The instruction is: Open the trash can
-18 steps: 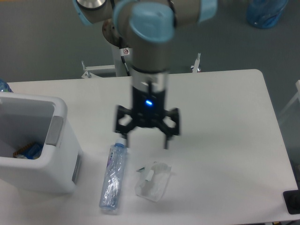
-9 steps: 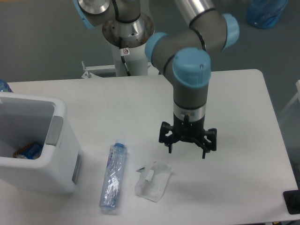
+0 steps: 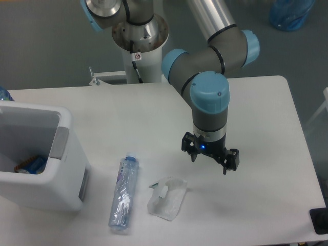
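Observation:
The white boxy trash can [image 3: 36, 159] stands at the table's left edge. Its top is open and I see some rubbish lying inside. A grey push tab [image 3: 60, 143] sits on its right rim. My gripper [image 3: 209, 165] hangs over the middle right of the table, far to the right of the can. Its fingers are spread and hold nothing.
A clear plastic bottle [image 3: 123, 193] lies on the table just right of the can. A crumpled clear plastic bag [image 3: 167, 198] lies beside it, below left of the gripper. A blue water jug [image 3: 291, 14] stands on the floor at the back right.
My gripper has moved from above the bottle's cap to the right, over the middle right of the table, and turned slightly. The can, bottle and bag have not moved.

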You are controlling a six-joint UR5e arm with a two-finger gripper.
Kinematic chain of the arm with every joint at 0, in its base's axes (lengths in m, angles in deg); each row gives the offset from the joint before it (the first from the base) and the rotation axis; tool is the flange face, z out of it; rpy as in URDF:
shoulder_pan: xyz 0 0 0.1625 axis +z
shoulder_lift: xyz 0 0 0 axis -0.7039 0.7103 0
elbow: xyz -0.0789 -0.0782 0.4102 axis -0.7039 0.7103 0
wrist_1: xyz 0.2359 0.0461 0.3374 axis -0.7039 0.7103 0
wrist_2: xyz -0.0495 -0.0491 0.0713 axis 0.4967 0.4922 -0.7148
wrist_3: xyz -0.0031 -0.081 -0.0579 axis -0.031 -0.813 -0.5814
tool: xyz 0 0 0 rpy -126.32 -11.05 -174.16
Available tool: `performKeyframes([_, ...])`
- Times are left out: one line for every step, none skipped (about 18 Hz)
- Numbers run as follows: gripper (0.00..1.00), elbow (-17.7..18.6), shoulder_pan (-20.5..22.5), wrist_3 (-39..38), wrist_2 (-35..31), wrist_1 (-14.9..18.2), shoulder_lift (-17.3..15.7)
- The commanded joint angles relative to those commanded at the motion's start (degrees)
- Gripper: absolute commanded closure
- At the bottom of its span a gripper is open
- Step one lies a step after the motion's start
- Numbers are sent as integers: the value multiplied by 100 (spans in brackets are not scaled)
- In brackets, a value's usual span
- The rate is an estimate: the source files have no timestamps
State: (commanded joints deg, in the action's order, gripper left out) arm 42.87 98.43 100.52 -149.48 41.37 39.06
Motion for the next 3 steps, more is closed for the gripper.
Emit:
performKeyframes([0, 0, 0, 0, -44, 0, 0])
performKeyframes([0, 0, 0, 0, -53, 0, 9])
performKeyframes([0, 0, 0, 0, -54, 9, 9])
